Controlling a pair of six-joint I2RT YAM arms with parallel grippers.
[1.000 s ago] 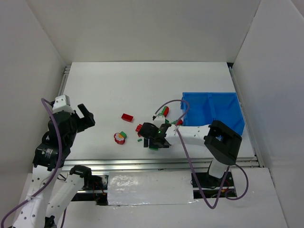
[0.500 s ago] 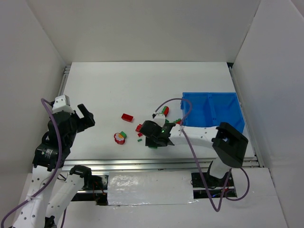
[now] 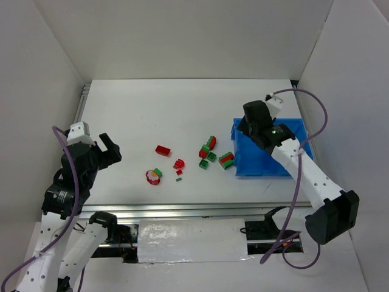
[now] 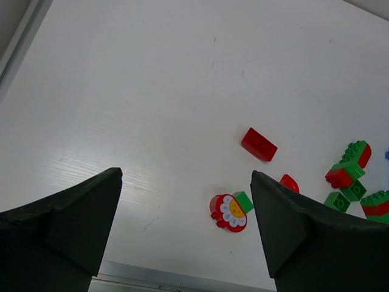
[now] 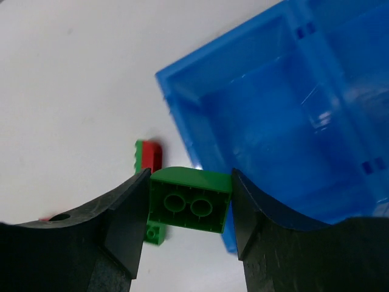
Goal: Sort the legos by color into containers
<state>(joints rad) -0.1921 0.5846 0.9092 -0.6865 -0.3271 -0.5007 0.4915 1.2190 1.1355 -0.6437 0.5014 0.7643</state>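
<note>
My right gripper [image 5: 190,201] is shut on a green lego [image 5: 190,199], held underside up above the left edge of the blue container [image 5: 182,115]. In the top view the right gripper [image 3: 248,126] hangs over the container's [image 3: 267,172] far left corner. Loose legos lie on the table left of the bin: a red brick [image 3: 162,150], a round red-white piece [image 3: 153,177], a red curved piece [image 3: 179,163], and red-green bricks [image 3: 208,146] [image 3: 227,160]. My left gripper [image 3: 109,149] [image 4: 185,176] is open and empty, raised at the table's left side.
The left wrist view shows the round piece [image 4: 229,212] with a green brick [image 4: 243,201] against it, and the red brick [image 4: 259,144] beyond. A metal rail [image 3: 182,210] runs along the near table edge. White walls enclose the table.
My right arm has risen from the pile in the middle of the table and swung back right to the bin, its jaws closed on the green lego. The left arm has not moved.
</note>
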